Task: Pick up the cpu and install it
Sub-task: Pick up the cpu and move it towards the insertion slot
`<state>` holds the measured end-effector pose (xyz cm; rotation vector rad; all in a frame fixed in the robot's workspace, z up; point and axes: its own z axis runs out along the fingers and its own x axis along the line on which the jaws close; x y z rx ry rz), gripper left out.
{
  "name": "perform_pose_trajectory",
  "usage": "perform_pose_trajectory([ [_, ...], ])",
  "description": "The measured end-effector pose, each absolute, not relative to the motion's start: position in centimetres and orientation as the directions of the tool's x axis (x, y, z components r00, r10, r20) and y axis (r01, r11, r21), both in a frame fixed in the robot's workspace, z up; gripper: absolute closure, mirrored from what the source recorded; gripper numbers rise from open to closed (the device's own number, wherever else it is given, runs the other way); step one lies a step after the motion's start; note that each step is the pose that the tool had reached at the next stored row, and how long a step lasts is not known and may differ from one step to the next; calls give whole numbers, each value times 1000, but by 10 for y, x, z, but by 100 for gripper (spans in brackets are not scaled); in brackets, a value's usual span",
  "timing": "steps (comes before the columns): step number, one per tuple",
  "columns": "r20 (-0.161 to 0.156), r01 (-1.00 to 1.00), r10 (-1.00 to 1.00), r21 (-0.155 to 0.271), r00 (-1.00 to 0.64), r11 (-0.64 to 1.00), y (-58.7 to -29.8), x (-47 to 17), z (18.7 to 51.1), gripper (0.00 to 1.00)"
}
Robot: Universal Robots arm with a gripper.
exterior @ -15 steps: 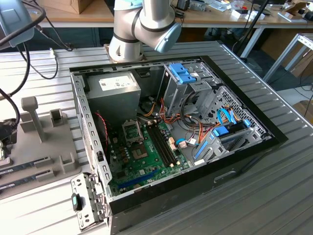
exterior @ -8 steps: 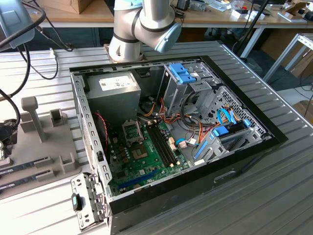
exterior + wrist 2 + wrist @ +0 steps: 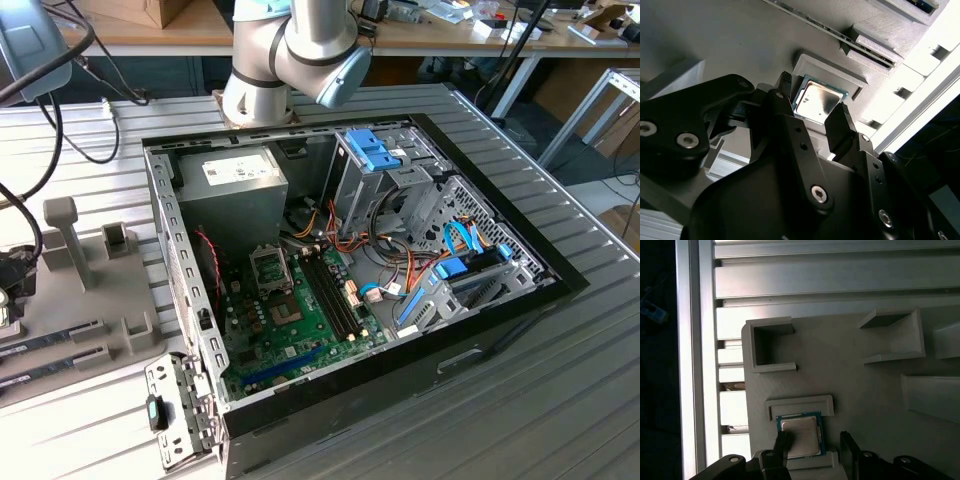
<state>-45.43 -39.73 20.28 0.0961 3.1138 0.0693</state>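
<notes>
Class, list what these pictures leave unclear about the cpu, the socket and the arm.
Cpu corner: first wrist view, hidden by a finger of the claw.
Socket contents: exterior view, too small.
Arm: exterior view, cut off by the top edge.

No text, number or sign can be read anywhere in the pictures. A white label (image 3: 232,170) on the power supply (image 3: 262,185), upper centre-left of the exterior view, carries print too fine to make out. The cpu (image 3: 799,434) (image 3: 816,102) shows a glare-washed metal top in both wrist views, with no marking legible on it.
</notes>
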Motion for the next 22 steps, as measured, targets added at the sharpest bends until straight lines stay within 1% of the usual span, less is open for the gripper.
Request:
perform_pose_trajectory([
  [22, -24, 61, 62, 45, -998, 997, -397, -454, 196, 46],
])
